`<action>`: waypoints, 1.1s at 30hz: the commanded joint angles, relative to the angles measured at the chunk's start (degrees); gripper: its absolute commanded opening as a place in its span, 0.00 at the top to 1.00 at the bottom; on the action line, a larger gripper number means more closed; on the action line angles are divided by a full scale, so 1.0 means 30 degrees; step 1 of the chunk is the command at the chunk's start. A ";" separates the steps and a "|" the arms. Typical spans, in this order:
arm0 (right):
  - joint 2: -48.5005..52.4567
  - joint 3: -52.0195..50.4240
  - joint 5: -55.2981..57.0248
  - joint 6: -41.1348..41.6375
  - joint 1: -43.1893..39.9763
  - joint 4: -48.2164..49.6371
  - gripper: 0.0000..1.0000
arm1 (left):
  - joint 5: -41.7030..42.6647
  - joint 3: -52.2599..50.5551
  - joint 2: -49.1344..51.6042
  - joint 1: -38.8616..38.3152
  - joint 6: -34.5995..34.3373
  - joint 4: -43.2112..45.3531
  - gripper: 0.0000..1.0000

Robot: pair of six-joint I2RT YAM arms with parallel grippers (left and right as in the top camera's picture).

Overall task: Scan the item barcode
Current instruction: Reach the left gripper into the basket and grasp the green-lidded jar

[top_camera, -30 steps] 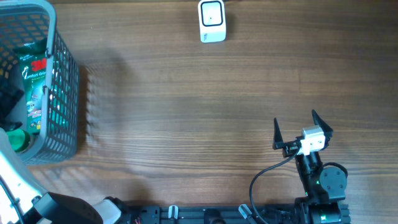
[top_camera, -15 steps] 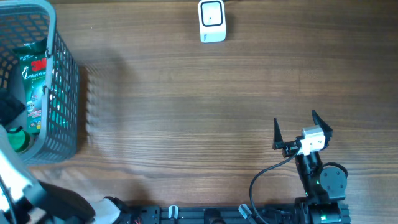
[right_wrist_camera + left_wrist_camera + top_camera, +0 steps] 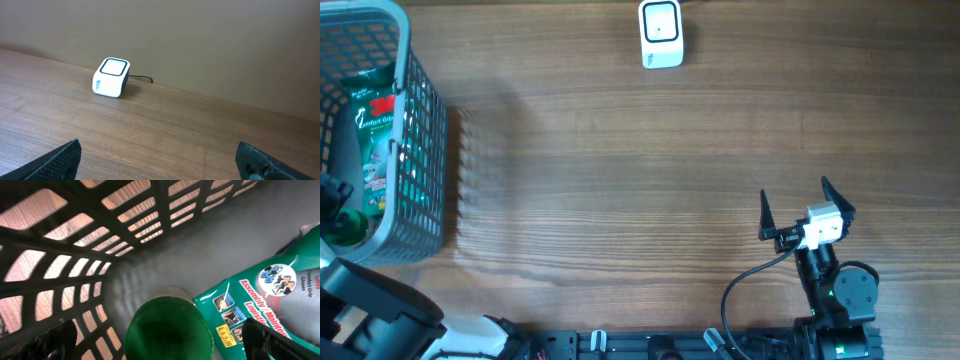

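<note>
Glove packet (image 3: 375, 120) lies inside the grey mesh basket (image 3: 425, 170) at the wooden table's (image 3: 620, 180) left edge, with a round green container (image 3: 167, 325) just beside its lower corner. The left hand (image 3: 157, 342) hangs spread inside the basket above that container. The right hand (image 3: 795, 195) sits spread well apart, facing the white barcode scanner (image 3: 661, 33) near a beige wall (image 3: 200, 35).

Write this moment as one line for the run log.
left end effector: open, in basket over green cup | right end effector: open, empty, above table | scanner: untouched | glove pack: in basket, beside cup
</note>
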 commanded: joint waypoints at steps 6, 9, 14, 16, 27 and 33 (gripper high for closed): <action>-0.0044 -0.0022 0.0182 -0.0080 0.0095 0.0036 0.00 | 0.0619 -0.0073 0.1246 0.0182 -0.0903 0.0000 0.00; -0.0044 -0.0022 0.0182 -0.0080 0.0095 0.0036 0.00 | 0.0619 -0.0073 0.1734 0.0175 -0.0976 -0.0146 0.00; -0.0044 -0.0022 0.0182 -0.0080 0.0095 0.0036 0.00 | 0.0692 -0.0073 0.2535 0.0175 -0.0976 -0.0597 0.00; -0.0044 -0.0022 0.0182 -0.0080 0.0095 0.0036 0.00 | 0.1217 -0.0073 0.2732 0.0175 -0.0976 -0.0685 0.00; -0.0044 -0.0022 0.0182 -0.0080 0.0095 0.0036 0.00 | 0.2280 -0.0109 0.2798 0.0175 -0.1122 -0.0583 0.01; -0.0044 -0.0022 0.0182 -0.0080 0.0095 0.0036 0.00 | 0.2273 -0.0124 0.2827 0.0175 -0.1115 -0.0656 0.21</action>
